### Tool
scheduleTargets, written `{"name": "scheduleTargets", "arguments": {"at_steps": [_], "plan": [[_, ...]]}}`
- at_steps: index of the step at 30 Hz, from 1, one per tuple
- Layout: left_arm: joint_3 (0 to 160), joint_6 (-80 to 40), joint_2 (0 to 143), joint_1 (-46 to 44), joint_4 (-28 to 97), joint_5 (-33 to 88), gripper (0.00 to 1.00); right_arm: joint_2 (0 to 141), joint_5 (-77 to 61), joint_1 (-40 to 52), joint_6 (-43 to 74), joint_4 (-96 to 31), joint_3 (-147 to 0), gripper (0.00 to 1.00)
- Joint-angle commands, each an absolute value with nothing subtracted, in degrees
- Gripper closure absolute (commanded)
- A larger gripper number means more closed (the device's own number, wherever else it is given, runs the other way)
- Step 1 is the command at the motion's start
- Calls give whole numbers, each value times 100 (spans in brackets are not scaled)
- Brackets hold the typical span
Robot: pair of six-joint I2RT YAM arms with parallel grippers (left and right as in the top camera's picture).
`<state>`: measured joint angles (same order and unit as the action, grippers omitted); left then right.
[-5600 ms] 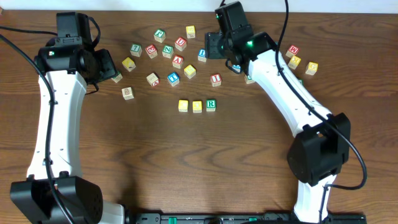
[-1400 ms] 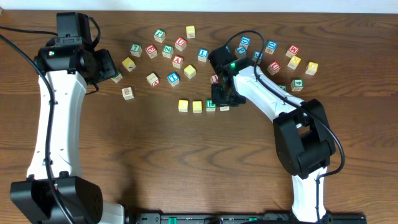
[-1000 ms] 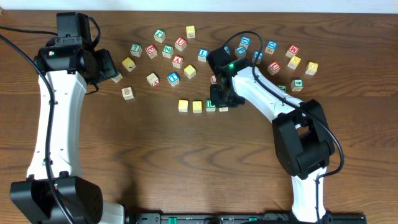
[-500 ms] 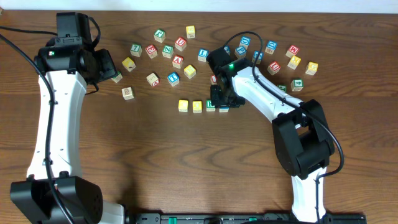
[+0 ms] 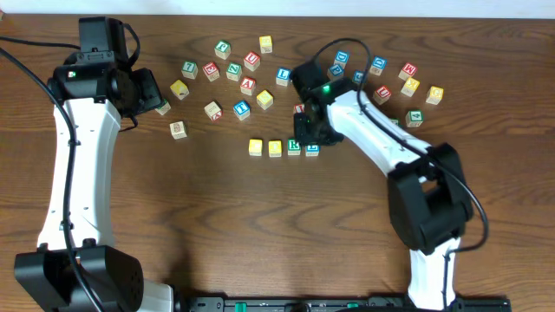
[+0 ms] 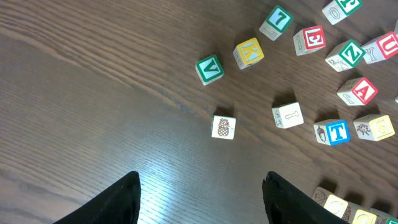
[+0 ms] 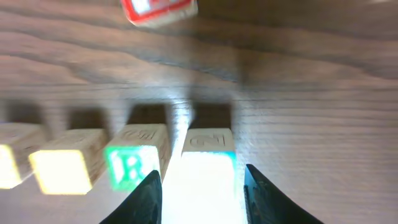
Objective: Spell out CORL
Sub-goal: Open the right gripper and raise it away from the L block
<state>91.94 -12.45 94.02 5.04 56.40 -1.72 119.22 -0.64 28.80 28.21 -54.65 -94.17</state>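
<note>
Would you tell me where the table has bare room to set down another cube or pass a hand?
The widest bare patch of table runs from the cube row to the near edge, between the left arm and right arm. A smaller gap lies between the row and the pineapple cube. Behind the row it is crowded with scattered cubes.

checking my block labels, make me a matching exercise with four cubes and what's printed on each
1 R cube in the row
2 T cube
3 E cube
4 pineapple cube

a red letter
b brown drawing, no letter
c green letter
d blue letter

Pairs: 1-c, 2-d, 3-a, 4-b
</note>
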Motion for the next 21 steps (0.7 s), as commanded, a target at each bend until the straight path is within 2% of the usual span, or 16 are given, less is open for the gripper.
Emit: {"name": "scheduleTargets", "arguments": {"at_steps": [1, 13, 21], "plan": [[9209, -1319, 9443, 506, 5651, -237, 38, 11419, -58, 2768, 2818, -5496, -9631, 62], [9209, -1317, 9443, 506, 5658, 78, 38, 11198, -58, 2552, 2821, -5680, -9631, 60], [9190, -1319, 9443, 403, 5655, 104, 38, 11198, -58, 2515, 2821, -5686, -9631, 54]]}}
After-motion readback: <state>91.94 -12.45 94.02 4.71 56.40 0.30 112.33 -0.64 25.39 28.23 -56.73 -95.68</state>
